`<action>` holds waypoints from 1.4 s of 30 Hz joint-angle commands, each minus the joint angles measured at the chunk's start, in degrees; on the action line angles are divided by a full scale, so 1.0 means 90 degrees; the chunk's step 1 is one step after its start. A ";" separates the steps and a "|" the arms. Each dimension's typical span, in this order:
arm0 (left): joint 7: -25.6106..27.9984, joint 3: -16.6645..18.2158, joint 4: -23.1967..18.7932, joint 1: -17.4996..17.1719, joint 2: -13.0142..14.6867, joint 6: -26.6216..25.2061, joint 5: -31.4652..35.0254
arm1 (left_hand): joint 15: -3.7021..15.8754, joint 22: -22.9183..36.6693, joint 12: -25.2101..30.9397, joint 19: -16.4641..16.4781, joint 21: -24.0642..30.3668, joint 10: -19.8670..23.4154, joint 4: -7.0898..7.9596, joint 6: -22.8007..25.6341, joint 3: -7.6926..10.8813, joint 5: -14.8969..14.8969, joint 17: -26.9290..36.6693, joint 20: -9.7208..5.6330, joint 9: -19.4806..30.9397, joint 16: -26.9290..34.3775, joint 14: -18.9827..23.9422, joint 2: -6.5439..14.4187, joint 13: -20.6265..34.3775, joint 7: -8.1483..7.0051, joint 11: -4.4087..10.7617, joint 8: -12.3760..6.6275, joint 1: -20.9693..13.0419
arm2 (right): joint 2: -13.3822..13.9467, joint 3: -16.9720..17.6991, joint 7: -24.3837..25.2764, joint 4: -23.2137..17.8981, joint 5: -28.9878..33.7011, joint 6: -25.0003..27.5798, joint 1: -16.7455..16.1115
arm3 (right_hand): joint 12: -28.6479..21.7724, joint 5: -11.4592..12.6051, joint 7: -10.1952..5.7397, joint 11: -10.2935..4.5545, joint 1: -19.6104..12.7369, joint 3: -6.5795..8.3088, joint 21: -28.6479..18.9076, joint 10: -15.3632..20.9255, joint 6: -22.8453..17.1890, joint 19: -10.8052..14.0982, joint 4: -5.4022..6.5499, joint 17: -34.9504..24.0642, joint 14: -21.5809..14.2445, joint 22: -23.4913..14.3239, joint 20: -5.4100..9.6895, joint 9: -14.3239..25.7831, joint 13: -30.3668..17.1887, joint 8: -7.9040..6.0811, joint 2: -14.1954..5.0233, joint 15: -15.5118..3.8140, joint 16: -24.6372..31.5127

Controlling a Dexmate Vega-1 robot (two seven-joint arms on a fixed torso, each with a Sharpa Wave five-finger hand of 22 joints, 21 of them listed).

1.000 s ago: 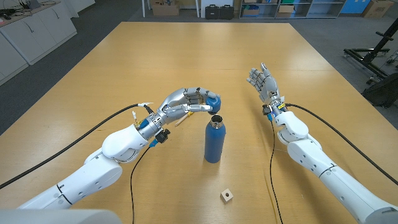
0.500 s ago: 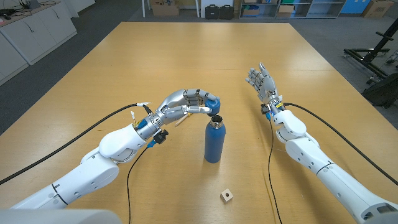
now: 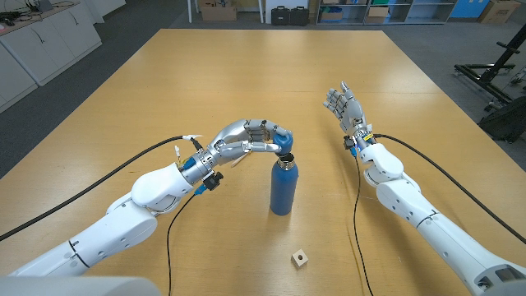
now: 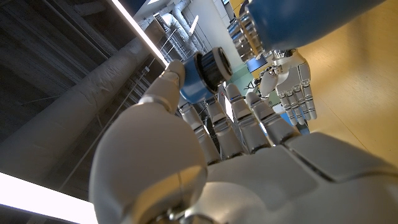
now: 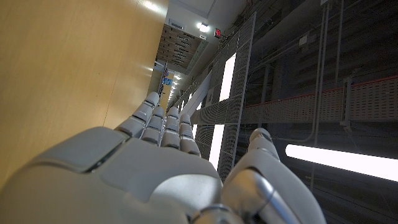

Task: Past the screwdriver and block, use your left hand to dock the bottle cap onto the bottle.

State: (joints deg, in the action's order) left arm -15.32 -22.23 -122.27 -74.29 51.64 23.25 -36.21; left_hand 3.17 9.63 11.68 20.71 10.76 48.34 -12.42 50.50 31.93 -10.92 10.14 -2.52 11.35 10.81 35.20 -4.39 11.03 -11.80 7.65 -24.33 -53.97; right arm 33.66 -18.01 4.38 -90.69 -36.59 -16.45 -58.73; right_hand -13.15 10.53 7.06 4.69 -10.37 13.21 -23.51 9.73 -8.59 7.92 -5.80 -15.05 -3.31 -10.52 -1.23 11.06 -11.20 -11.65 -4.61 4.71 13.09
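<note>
- Head view: the left hand (image 3: 246,136) pinched a round blue bottle cap (image 3: 282,137) between its thumb and fingertips, the remaining fingers curled over the top of it.
- In the left wrist view the same blue bottle cap (image 4: 200,76), with its dark ribbed inner ring, sat at the tips of the left hand's fingers (image 4: 239,118), the thumb pressed against its side.
- Just below those fingertips stood a blue metal bottle (image 3: 283,185) with a silver neck and an open dark mouth, upright on the table; the cap hovered just above and slightly to the left of the mouth, and I could not tell whether it touched the rim.
- The left wrist view showed the blue bottle's body (image 4: 305,22) and its silver threaded neck just beyond the cap.
- Farther out, on the near side of the bottle away from the fingers, a small pale wooden cube block (image 3: 300,259) lay on the light wooden table (image 3: 246,66).
- The right hand (image 3: 346,108) was raised well to the right of the bottle, fingers spread apart and pointing up, holding nothing.
- In the right wrist view the right hand's fingers (image 5: 163,127) were extended side by side, with the thumb apart from them.
</note>
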 commanded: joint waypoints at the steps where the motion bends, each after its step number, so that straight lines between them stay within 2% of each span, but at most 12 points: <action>1: -0.0024 -0.0062 0.0085 0.0126 -0.0046 -0.0101 0.0000 | 0.1073 0.0011 0.0044 -0.0002 0.0006 0.0931 0.0305 0.0049 0.0346 -0.0046 0.0012 -0.0437 0.0006 -0.0017 0.0007 0.0311 0.0077 -0.0003 0.0520 0.0040 0.0219 | 0.0096 0.0076 0.0059 -0.0147 0.0018 -0.0046 -0.0177 | 0.0021 -0.0028 0.0002 0.0010 0.0003 -0.0015 0.0005 0.0073 -0.0070 0.0058 -0.0009 -0.0007 -0.0056 -0.0035 -0.0015 0.0018 -0.0014 0.0008 -0.0069 0.0018 -0.0004; 12: 0.0100 -0.0056 -0.0114 0.0182 0.0088 -0.0426 0.0078 | 0.1069 0.0012 0.0031 -0.0016 0.0003 0.0924 0.0299 0.0035 0.0355 -0.0046 0.0010 -0.0437 0.0007 -0.0021 0.0002 0.0296 0.0076 -0.0012 0.0520 0.0061 0.0237 | 0.0191 0.0319 0.0049 -0.0219 -0.0047 -0.0390 -0.0527 | 0.0020 -0.0029 0.0004 0.0020 0.0008 -0.0019 0.0019 0.0079 -0.0073 0.0058 -0.0005 -0.0008 -0.0054 -0.0035 -0.0017 0.0018 -0.0014 0.0008 -0.0070 0.0022 -0.0006; 18: 0.0026 -0.0205 -0.0161 0.0387 0.0015 -0.0591 0.0114 | 0.1064 0.0012 0.0021 -0.0026 0.0001 0.0908 0.0298 0.0016 0.0357 -0.0044 0.0009 -0.0432 0.0008 -0.0023 0.0000 0.0282 0.0075 -0.0011 0.0521 0.0078 0.0254 | 0.0198 0.0411 0.0030 -0.0187 -0.0064 -0.0563 -0.0665 | 0.0019 -0.0029 0.0006 0.0010 0.0010 -0.0020 0.0023 0.0084 -0.0077 0.0062 -0.0003 -0.0008 -0.0054 -0.0036 -0.0017 0.0018 -0.0014 0.0007 -0.0070 0.0023 -0.0006; 29: -0.0074 -0.0390 -0.0136 0.0657 -0.0121 -0.0757 0.0075 | 0.1067 0.0012 0.0010 -0.0035 0.0000 0.0894 0.0300 0.0014 0.0373 -0.0046 0.0012 -0.0420 0.0010 -0.0020 0.0005 0.0291 0.0075 -0.0020 0.0526 0.0092 0.0267 | 0.0045 0.0321 -0.0119 0.0096 -0.0039 -0.0735 -0.0534 | 0.0019 -0.0030 0.0002 0.0018 0.0013 -0.0023 0.0033 0.0086 -0.0081 0.0056 -0.0001 -0.0009 -0.0060 -0.0036 -0.0023 0.0018 -0.0014 0.0006 -0.0071 0.0023 -0.0004; 42: 0.0027 -0.0259 -0.0201 0.0458 0.0038 -0.0714 0.0020 | 0.1068 0.0012 0.0009 -0.0031 0.0005 0.0914 0.0298 0.0047 0.0395 -0.0048 0.0013 -0.0408 0.0012 -0.0015 0.0009 0.0298 0.0077 -0.0019 0.0527 0.0096 0.0283 | 0.0028 0.0255 -0.0112 0.0069 0.0030 -0.0689 -0.0445 | 0.0020 -0.0030 0.0011 0.0021 0.0014 -0.0026 0.0046 0.0087 -0.0081 0.0059 0.0000 -0.0010 -0.0058 -0.0037 -0.0018 0.0018 -0.0014 0.0008 -0.0071 0.0017 -0.0006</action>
State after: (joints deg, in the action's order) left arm -15.58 -25.08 -123.96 -69.29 51.31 16.77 -35.63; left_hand 3.17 9.63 11.31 20.53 10.76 48.34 -12.55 50.47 32.06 -10.97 10.14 -2.34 11.33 10.81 35.20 -4.43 11.03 -11.80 7.65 -23.67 -53.92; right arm 34.09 -15.35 3.44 -90.08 -36.59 -22.72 -63.13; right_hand -13.15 10.53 7.18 5.00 -10.37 13.21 -23.28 10.04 -8.70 7.92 -5.80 -15.04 -3.31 -10.51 -1.23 11.06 -11.20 -11.65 -4.61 4.71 13.09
